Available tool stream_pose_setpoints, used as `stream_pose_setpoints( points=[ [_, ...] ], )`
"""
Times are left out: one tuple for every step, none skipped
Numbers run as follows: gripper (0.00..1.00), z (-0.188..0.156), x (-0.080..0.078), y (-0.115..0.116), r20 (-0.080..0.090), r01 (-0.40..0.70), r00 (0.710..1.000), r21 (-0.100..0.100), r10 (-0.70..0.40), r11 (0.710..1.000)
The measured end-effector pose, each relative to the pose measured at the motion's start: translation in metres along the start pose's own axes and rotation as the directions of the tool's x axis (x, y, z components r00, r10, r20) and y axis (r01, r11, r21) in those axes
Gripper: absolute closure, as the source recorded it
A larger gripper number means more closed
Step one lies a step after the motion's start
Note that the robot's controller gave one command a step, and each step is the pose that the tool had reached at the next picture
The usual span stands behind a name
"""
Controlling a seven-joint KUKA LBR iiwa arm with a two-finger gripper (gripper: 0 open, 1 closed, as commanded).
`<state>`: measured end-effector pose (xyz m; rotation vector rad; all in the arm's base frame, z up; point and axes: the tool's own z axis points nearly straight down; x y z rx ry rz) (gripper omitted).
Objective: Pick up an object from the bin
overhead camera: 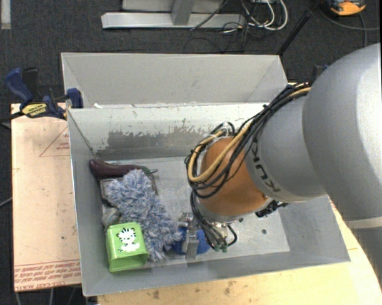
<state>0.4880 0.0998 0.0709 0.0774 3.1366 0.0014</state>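
The claw point(194, 240) is low over the floor of the grey metal bin point(177, 127), to the right of the green box point(125, 246) and near the bin's front wall; whether it is open or closed cannot be told, since the orange wrist cover point(226, 182) and a bundle of black and yellow cables point(207, 162) sit above it. Just beside the claw, on the side toward the green box, lies a small bright blue thing point(177, 247), which looks to be touching the claw, though nothing can be seen held in it. Between that blue thing and the green box, and spreading up behind the box, lies a fluffy blue-grey duster point(139, 200), its fringe touching the box's right side. The green box itself carries a white tiger picture on its top and rests in the bin's front left corner. Well behind the box, by the left wall, a dark maroon handle point(109, 167) lies on the floor, its end reaching the duster's upper edge.
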Motion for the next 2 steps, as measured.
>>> stream_pose_setpoints(
  points=[
    [1.00,-0.001,0.001,0.001,0.002,0.007,1.000,0.000,-0.007,1.000],
    [1.00,-0.155,-0.016,0.011,0.001,0.050,0.999,-0.001,-0.050,0.999]
  ],
)
